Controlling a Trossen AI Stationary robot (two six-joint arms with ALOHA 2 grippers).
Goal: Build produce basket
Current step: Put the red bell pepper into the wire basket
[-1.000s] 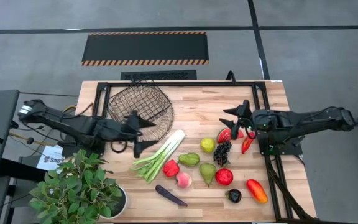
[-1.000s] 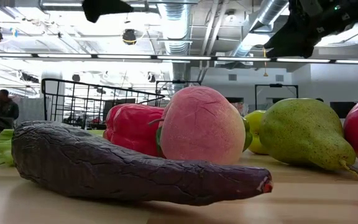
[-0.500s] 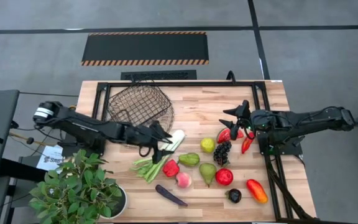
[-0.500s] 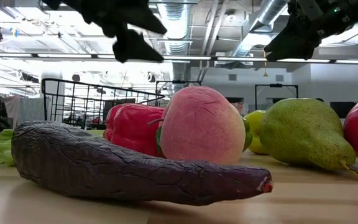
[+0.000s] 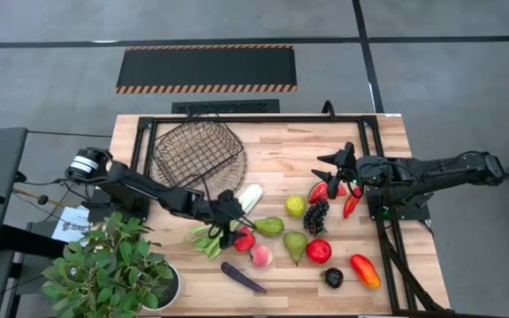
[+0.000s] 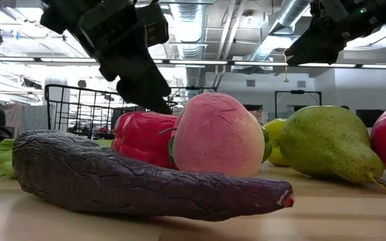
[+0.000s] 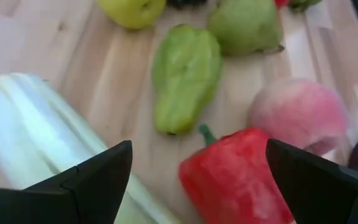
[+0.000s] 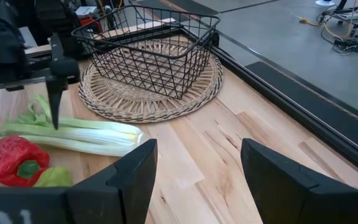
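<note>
The left end effector hangs spread wide and empty over the desk, above the gap between the celery stalk and the red pepper, at about seven o'clock from the desk's middle. If it drops from here, one finger may land on the celery while the other clips the pepper, shoving it into the peach just beside it or pinching two items together. The right end effector waits at three o'clock, parted and holding nothing, over the red produce there. The basket sits empty at eleven o'clock on a woven mat that only the right wrist view makes plain. The left wrist view shows the green chayote lying near the pepper's stem; the low view hides this behind the peach and aubergine.
</note>
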